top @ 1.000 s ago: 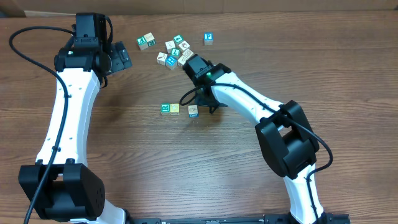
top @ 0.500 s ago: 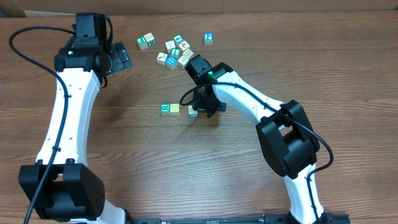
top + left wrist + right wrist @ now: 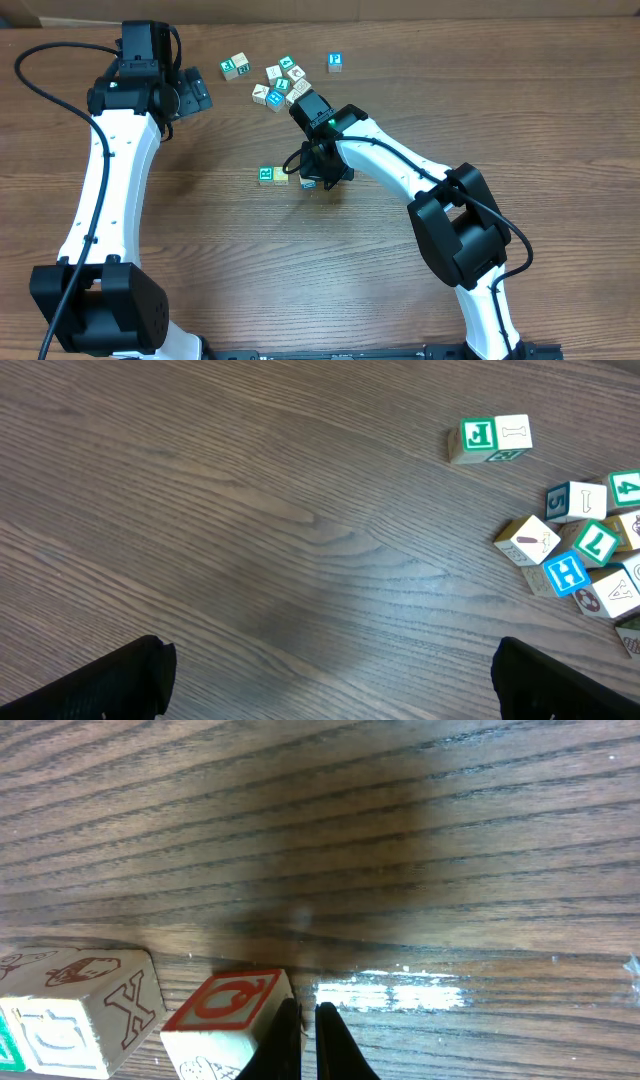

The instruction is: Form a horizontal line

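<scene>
The right gripper has swept left since a second ago, shoving a cube that stood apart towards the row. Its jaws are pressed together and hold nothing, their side against that cube's right face. The cube still sits a clear gap away from its neighbour. That makes three in line, so one more seems needed. The pile behind is tightly packed, which may hamper picking one out. The left gripper, jaws spread wide and empty, hovers well apart, left of the pile.
</scene>
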